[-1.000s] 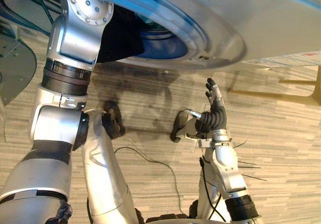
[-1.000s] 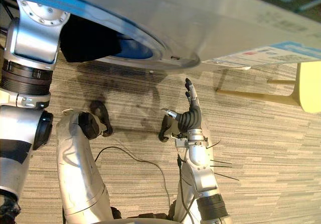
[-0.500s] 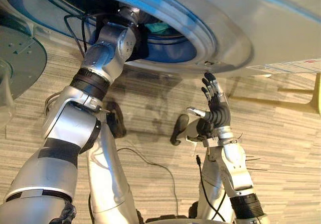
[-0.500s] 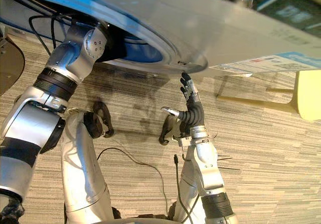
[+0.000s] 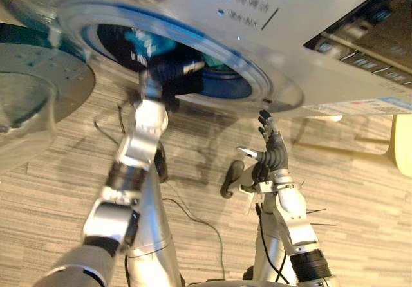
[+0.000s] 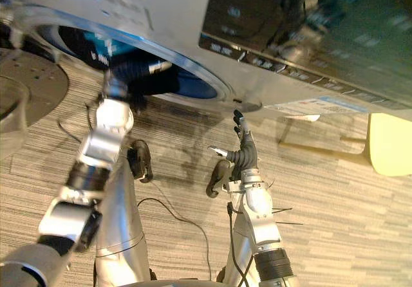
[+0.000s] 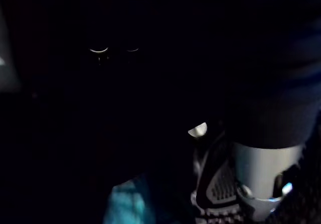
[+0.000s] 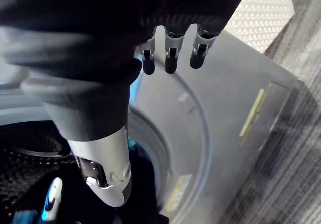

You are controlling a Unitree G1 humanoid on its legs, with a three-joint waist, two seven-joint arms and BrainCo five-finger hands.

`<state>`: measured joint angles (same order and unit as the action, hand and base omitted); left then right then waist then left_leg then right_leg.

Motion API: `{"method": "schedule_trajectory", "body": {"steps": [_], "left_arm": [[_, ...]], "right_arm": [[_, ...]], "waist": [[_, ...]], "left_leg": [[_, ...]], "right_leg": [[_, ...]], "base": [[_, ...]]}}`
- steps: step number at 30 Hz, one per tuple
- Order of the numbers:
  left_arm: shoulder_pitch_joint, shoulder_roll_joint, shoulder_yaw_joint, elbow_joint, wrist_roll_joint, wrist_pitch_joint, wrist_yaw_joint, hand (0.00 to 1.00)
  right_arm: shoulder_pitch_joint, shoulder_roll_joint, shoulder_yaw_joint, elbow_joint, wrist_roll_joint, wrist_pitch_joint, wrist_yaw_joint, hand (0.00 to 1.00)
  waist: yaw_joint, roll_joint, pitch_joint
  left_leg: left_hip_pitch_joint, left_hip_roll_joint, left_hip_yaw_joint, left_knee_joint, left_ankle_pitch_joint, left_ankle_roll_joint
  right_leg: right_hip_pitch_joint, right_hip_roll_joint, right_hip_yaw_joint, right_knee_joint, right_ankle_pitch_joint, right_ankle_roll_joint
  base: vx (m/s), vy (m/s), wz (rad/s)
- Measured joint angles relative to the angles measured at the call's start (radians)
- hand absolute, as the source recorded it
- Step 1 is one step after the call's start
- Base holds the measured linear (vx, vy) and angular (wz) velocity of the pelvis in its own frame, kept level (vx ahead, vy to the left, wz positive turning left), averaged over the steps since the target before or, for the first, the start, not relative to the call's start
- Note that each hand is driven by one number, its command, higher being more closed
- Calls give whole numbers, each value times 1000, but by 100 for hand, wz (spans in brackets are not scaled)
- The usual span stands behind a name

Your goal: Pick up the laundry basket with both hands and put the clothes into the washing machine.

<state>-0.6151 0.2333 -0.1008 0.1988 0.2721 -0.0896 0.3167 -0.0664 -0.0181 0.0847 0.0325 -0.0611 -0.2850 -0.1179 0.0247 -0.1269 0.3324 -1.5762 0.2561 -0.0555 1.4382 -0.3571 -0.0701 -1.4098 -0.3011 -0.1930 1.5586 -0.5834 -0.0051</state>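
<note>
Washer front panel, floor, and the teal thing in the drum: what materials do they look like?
Washer front panel: painted metal or plastic, silver-grey, smooth, with soft reflections. Floor: looks like low-pile carpet or woven vinyl, matt, with fine beige-grey stripes. Teal thing: probably fabric, going by its soft irregular outline, but too blurred to be sure.
</note>
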Motion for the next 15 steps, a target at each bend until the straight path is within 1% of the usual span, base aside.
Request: {"method": "schedule_trajectory", "body": {"steps": [2,3,5,7,8,10,12,15], "left_arm": [[106,-65,-9,-5,-80,-25,12,0],[125,-80,-12,-5,-98,-30,12,0],[189,-131,-22,-4,-170,-41,11,0],[222,-166,-23,-5,-204,-45,11,0],[250,-194,-21,-5,-224,-48,13,0],[271,-209,-16,-5,-236,-49,13,0],[289,-217,-6,-5,-242,-51,15,0],[297,-223,5,-5,-244,-52,15,0]], "right_arm": [[0,-1,-15,1,-5,3,-14,0],[1,-2,-17,2,-8,6,-15,0],[2,1,-16,32,-11,14,-17,0],[4,1,-6,42,-22,25,-37,0],[9,12,-4,48,-46,32,-67,0],[11,13,3,64,-74,35,-85,0],[16,11,5,65,-110,51,-95,0],[17,9,10,69,-119,57,-95,0]], "waist": [[16,1,-6],[15,1,-7],[17,5,-34],[20,20,-51],[20,27,-59],[20,34,-63],[22,40,-66],[24,48,-73]], "left_leg": [[29,-6,0,-30,7,-11],[36,-11,-1,-40,11,-13],[43,-15,-6,-72,24,-16],[47,-18,-12,-85,28,-17],[60,-24,-9,-103,31,-21],[76,-27,-8,-117,34,-25],[98,-27,-1,-140,37,-29],[109,-25,1,-150,37,-30]], "right_leg": [[31,-1,-10,-26,0,0],[39,-2,-14,-33,0,0],[54,-8,-34,-62,1,-1],[66,-8,-46,-76,1,-2],[77,-11,-49,-88,1,-2],[93,-13,-52,-100,1,-1],[108,-12,-53,-116,1,-1],[116,-10,-54,-125,1,-1]], "base": [[58,-41,10],[55,-48,16],[60,-41,12],[79,-33,9],[74,-29,12],[61,-28,10],[65,-38,5],[30,-19,1]]}}
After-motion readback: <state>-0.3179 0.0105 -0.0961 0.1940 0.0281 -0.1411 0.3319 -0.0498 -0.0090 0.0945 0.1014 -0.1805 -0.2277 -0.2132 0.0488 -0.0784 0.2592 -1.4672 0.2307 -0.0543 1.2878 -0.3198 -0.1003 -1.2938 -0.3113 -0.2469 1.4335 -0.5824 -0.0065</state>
